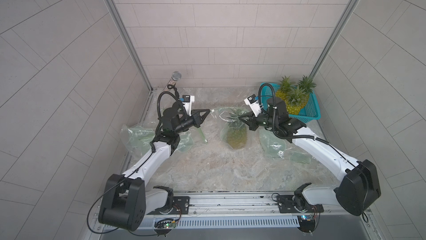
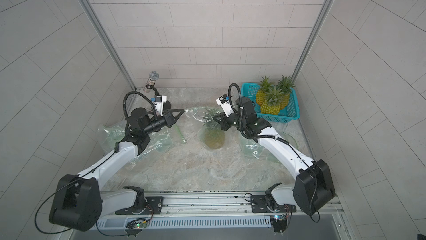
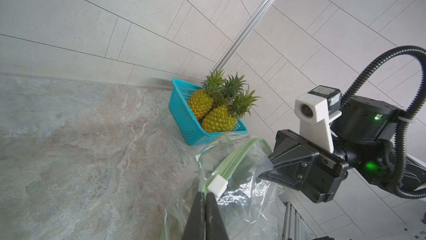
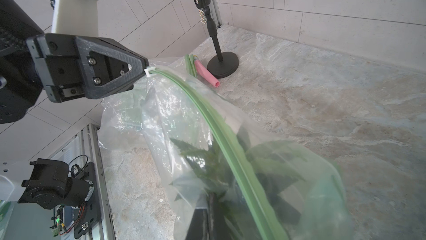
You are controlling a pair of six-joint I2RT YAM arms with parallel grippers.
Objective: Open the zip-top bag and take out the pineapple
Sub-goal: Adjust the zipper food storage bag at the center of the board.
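The left gripper (image 3: 205, 196), fully closed, gripped the limp, slippery-looking clear zip-top bag (image 4: 166, 112) at its white plastic slider (image 3: 217, 185); the right gripper (image 3: 265, 169) pinched its rim tight.

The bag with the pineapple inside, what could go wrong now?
1. The left gripper pinches the bag right beside the white slider, not squarely on it, so it might slip off when it pulls.
2. The right gripper holds only thin plastic, which could stretch or tear.
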